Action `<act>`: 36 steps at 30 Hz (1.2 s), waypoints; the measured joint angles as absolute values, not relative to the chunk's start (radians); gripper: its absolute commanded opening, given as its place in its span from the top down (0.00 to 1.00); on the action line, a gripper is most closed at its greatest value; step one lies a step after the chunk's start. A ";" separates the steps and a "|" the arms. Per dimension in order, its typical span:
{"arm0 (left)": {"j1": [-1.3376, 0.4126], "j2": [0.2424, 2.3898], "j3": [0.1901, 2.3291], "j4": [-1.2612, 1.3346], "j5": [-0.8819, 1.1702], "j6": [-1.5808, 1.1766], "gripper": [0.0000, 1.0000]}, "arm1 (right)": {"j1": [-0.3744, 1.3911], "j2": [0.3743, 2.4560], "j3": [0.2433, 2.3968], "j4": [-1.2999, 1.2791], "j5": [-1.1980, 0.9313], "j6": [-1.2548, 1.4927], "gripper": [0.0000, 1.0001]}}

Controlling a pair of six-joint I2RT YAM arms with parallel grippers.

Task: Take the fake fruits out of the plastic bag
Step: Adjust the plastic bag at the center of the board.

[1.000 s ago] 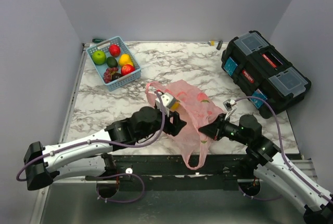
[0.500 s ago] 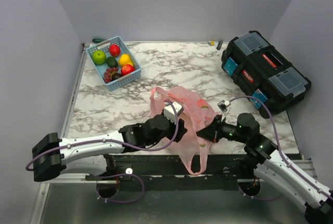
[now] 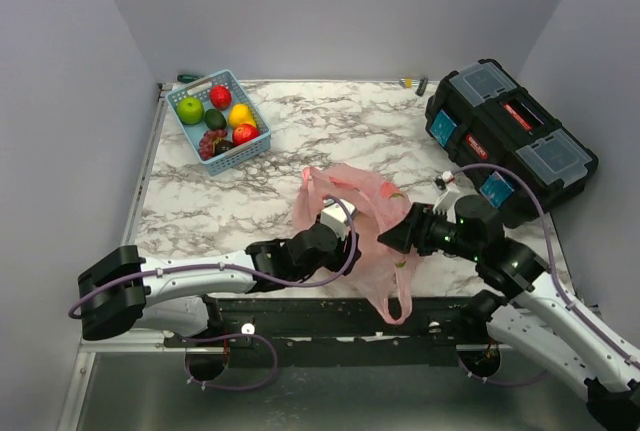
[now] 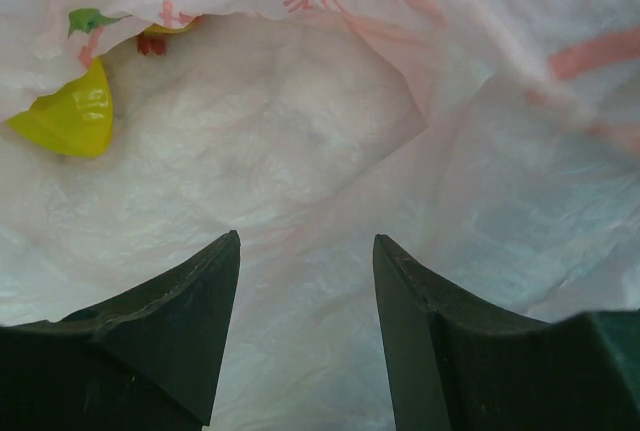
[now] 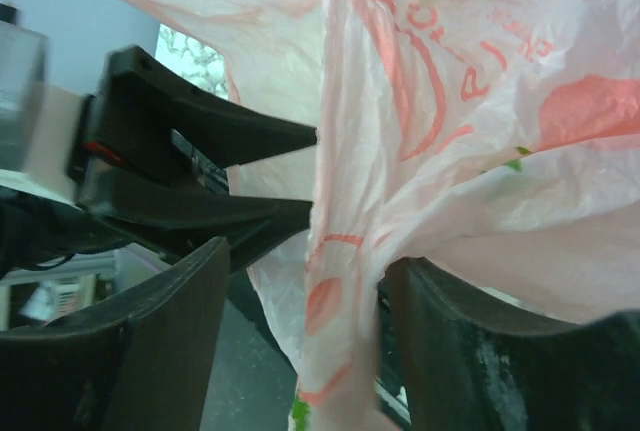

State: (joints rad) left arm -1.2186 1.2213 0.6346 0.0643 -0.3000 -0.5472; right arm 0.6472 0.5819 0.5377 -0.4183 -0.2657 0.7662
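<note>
The pink plastic bag (image 3: 370,213) lies crumpled near the table's front edge, one handle hanging over it. My left gripper (image 4: 305,241) is inside the bag's mouth, open, with only thin plastic beyond its fingers. A yellow fake fruit (image 4: 65,116) lies inside the bag, up and left of the fingertips. My right gripper (image 5: 310,256) is open at the bag's right side (image 3: 392,240). A fold of the bag (image 5: 350,251) hangs between its fingers and rests on the right one. The left gripper's fingers (image 5: 230,146) show just beyond that fold.
A light blue basket (image 3: 250,150) at the back left holds a green apple (image 3: 190,109), red and yellow fruits and dark grapes. A black toolbox (image 3: 510,136) stands at the right. The table's front edge lies directly under the bag.
My right gripper has opened and released its pinch on the bag. My left gripper has pushed further down into the bag, and the bag has shifted right and sunk lower.
</note>
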 measured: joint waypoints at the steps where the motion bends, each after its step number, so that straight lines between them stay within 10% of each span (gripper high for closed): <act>1: -1.218 1.221 0.635 0.065 -0.303 -0.548 0.45 | 0.647 0.608 0.587 -0.444 -0.249 0.758 0.25; 13: -1.205 1.110 0.573 0.072 -0.333 -0.562 0.40 | 0.647 0.889 0.984 -0.705 0.022 0.590 0.00; 36: -1.147 1.087 0.541 0.114 -0.295 -0.564 0.37 | 0.647 1.001 1.000 -0.675 -0.025 0.306 0.05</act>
